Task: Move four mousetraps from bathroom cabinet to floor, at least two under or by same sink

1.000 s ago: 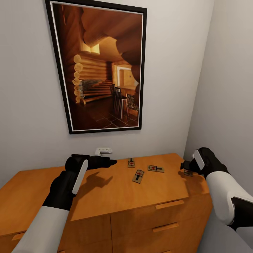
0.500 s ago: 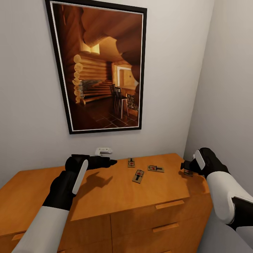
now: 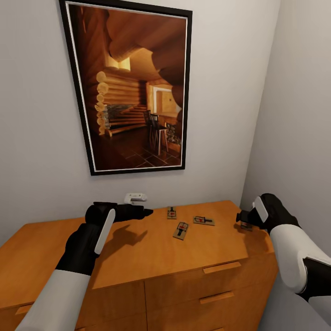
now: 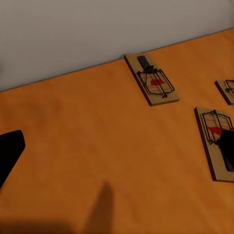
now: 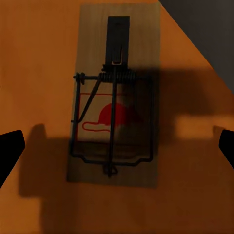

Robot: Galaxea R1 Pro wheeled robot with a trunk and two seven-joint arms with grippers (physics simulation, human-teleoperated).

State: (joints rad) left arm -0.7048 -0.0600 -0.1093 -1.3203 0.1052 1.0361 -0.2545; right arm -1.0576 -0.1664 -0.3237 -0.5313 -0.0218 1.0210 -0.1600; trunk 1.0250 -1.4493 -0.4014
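Nothing has shifted over the last second: the right gripper (image 3: pixel 243 219) still hovers with its jaws wide over the fourth trap (image 5: pixel 114 97) at the right end of the cabinet (image 3: pixel 138 248) top, so no pick has begun. The left gripper (image 3: pixel 138 212) waits near the three other traps (image 3: pixel 181 230); its opening cannot be told.

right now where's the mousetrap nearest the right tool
In the head view the mousetrap lies on the cabinet top near its right end, just below the right tool.
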